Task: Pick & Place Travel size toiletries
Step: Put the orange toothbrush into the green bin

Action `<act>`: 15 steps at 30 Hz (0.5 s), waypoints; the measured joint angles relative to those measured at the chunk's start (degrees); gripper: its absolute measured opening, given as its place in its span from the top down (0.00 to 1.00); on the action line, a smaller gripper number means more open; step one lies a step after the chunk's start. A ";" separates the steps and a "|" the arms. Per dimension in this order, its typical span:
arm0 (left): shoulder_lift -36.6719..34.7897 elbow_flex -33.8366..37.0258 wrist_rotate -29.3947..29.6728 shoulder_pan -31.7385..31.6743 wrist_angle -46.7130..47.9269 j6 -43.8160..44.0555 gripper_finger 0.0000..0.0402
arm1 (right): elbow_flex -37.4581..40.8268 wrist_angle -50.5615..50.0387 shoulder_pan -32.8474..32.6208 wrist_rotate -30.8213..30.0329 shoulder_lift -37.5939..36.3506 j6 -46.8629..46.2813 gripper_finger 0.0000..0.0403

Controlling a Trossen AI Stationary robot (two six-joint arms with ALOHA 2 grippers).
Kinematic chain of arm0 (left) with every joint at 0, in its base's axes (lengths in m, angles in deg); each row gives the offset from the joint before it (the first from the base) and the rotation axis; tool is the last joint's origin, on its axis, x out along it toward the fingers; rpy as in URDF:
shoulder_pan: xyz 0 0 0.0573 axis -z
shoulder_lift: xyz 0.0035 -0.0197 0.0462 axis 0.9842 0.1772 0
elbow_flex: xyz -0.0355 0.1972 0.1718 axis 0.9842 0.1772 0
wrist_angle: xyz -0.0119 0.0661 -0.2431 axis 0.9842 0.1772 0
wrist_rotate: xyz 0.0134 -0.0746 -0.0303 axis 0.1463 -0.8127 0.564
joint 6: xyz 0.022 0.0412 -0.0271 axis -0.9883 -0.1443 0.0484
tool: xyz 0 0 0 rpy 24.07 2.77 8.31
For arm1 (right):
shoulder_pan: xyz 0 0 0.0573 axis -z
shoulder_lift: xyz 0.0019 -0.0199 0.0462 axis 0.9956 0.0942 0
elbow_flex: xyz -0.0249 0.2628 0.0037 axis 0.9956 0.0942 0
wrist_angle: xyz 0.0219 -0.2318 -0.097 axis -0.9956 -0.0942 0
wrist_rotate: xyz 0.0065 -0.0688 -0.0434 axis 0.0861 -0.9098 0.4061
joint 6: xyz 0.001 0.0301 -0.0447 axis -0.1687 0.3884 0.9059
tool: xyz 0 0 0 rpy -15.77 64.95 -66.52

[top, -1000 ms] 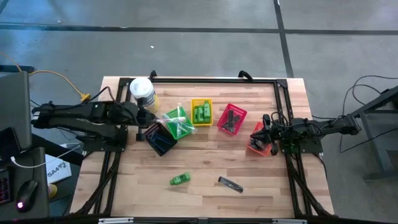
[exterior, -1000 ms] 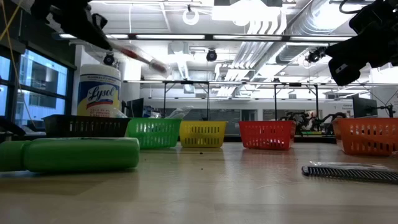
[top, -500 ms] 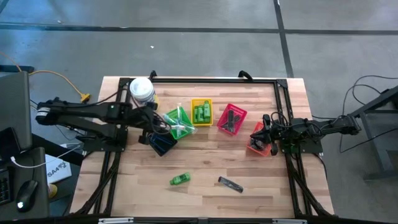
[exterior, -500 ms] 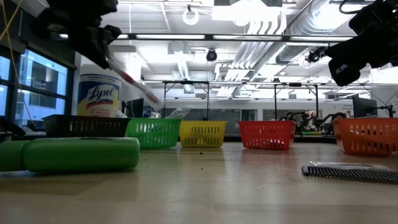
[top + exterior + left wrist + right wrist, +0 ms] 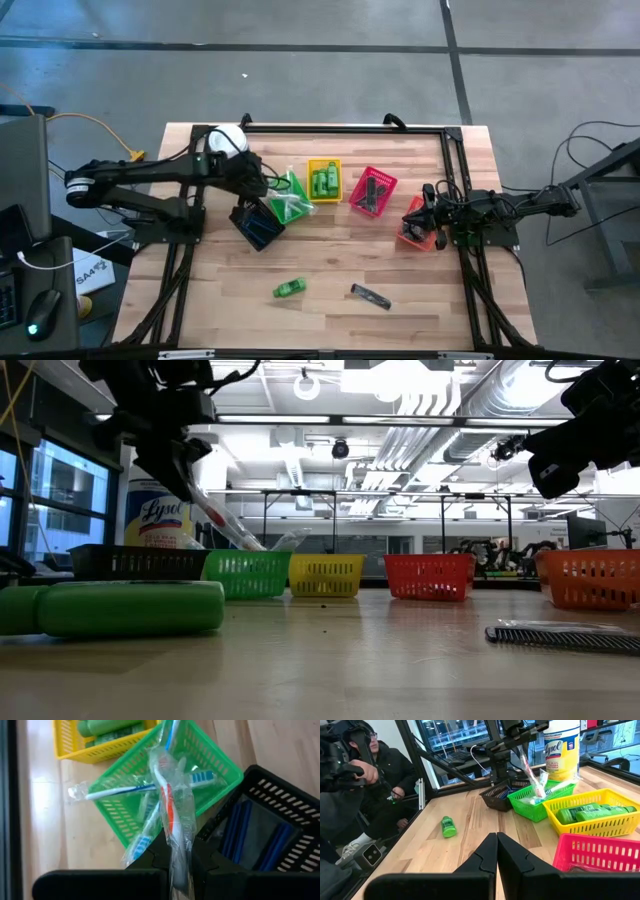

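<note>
My left gripper (image 5: 262,186) is shut on a toothbrush in a clear wrapper (image 5: 169,805), white with a red stripe, above the green basket (image 5: 290,199). That basket (image 5: 125,810) holds other wrapped brushes with blue on them. A green mini bottle (image 5: 290,288) and a black comb (image 5: 370,296) lie flat on the near part of the table. More green bottles lie in the yellow basket (image 5: 324,180). My right gripper (image 5: 497,851) waits shut at the table's right side, by the orange basket (image 5: 412,232). My left gripper pinches one end of the wrapped toothbrush (image 5: 177,851) between its two fingers. The fingers slant down from the table's left side, and the brush runs on forward in line with them (image 5: 222,520). Its free end (image 5: 252,546) hangs down at the green basket's rim. I cannot tell whether it touches the contents.
A black basket (image 5: 258,226) with dark blue items sits beside the green one, toward the near left. A pink basket (image 5: 372,190) stands right of the yellow one. A big white tub (image 5: 228,140) stands at the far left. A person (image 5: 365,775) sits at the table's near side.
My left gripper has moved mostly down, by the green basket, tipping its fingers steeper. The held toothbrush went from nearly level and high to slanting down, its free end now at the basket's rim.
</note>
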 joint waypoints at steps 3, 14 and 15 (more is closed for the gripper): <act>1.01 0.00 -1.51 -1.38 0.01 -1.55 0.95 | 0.00 0.00 -0.02 0.00 0.00 0.00 0.99; 1.62 -2.09 -3.25 -1.94 2.80 -5.26 0.95 | 0.00 -0.14 -0.01 -0.01 0.00 -0.10 0.99; 1.62 -2.86 -3.25 -1.94 3.22 -5.25 0.95 | 0.00 -0.17 -0.02 -0.01 0.00 -0.13 0.99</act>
